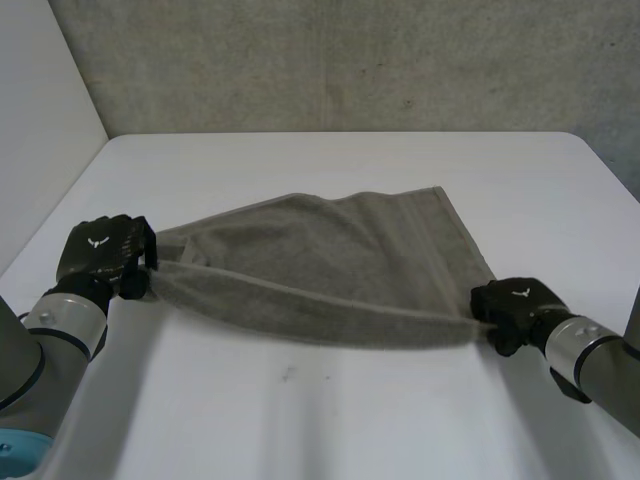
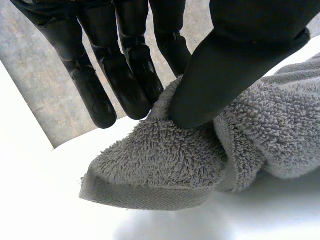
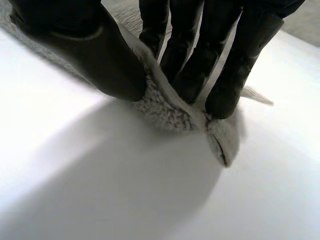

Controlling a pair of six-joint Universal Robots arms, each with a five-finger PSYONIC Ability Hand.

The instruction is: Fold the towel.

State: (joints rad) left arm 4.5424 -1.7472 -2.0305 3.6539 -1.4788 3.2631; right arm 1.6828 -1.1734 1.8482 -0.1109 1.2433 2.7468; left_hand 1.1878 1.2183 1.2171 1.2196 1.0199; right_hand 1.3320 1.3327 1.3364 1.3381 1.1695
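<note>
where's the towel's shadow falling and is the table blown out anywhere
Head view: the towel, pinched at its near corners by the left hand and right hand, throws a soft shadow onto the table toward the camera. Left wrist view: table beside the corner glares to plain white. Right wrist view: a broad grey shadow lies under the pinched corner.
</note>
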